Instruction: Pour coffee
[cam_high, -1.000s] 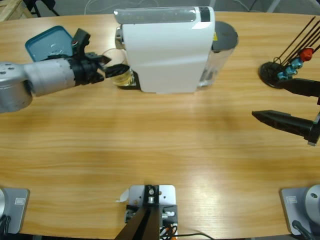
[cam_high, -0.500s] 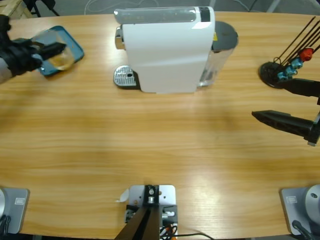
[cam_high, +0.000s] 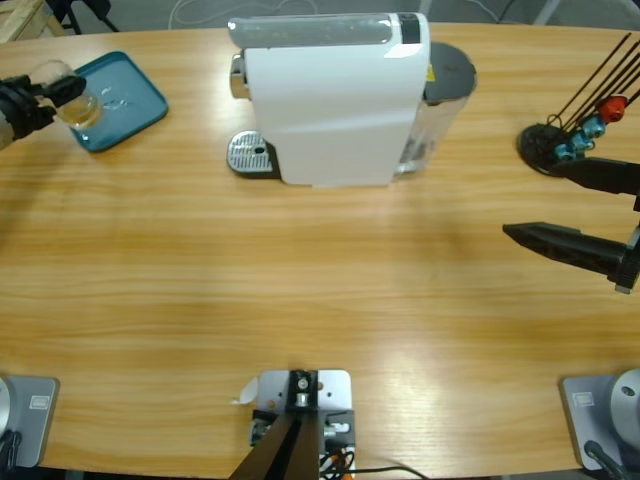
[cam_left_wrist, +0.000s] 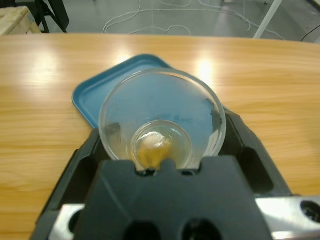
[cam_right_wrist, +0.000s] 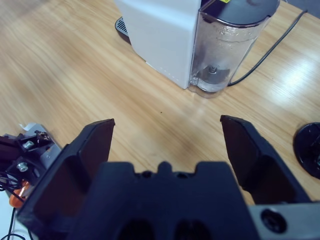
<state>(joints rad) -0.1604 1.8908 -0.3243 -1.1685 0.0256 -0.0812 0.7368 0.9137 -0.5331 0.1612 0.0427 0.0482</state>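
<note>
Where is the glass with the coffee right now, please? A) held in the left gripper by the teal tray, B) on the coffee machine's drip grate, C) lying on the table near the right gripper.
A: the left gripper is shut on the glass at the teal tray; the drip grate is bare.

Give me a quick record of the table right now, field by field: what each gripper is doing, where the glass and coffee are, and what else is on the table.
left gripper: shut on the glass, at the table's far left edge
glass: clear, held at the near-left edge of the teal tray; contact with the tray cannot be told
coffee: shallow amber pool at the glass bottom
right gripper: open, empty, above bare table
coffee machine: white, far middle of the table, drip plate vacant
</note>
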